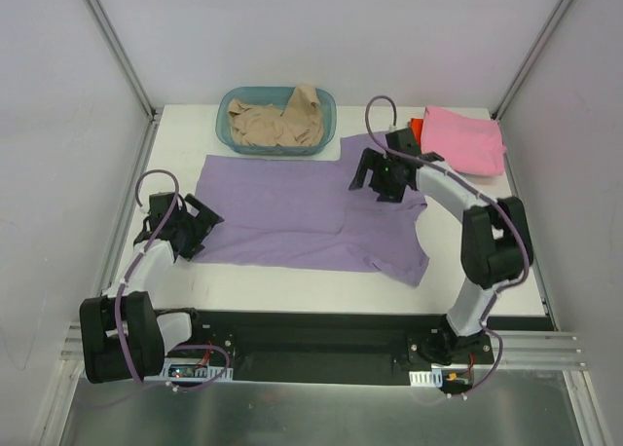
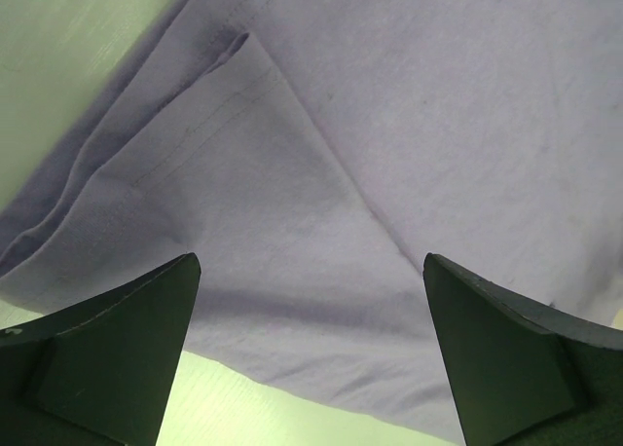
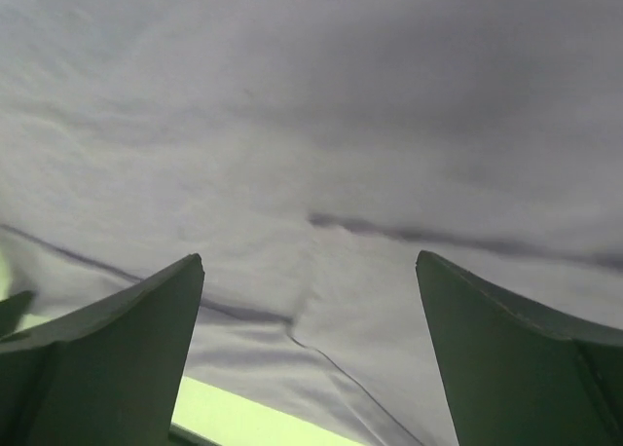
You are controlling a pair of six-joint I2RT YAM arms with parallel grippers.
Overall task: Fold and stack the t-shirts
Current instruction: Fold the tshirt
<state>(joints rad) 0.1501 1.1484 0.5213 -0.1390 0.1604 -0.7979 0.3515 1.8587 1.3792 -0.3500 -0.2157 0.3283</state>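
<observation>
A lavender-purple t-shirt (image 1: 302, 212) lies spread flat across the middle of the table, partly folded. My left gripper (image 1: 200, 227) is open and empty, low over the shirt's left edge; the left wrist view shows the folded hem of the purple shirt (image 2: 321, 173) between my fingers. My right gripper (image 1: 375, 185) is open and empty over the shirt's upper right part; the right wrist view shows the shirt's wrinkled cloth (image 3: 311, 154). A folded pink t-shirt (image 1: 465, 139) lies at the back right on an orange-red t-shirt (image 1: 417, 127). A beige t-shirt (image 1: 277, 120) is crumpled in the basket.
The teal plastic basket (image 1: 230, 110) stands at the back centre, touching the purple shirt's far edge. White table (image 1: 292, 285) shows in front of the shirt. Grey enclosure walls stand on the left, right and back.
</observation>
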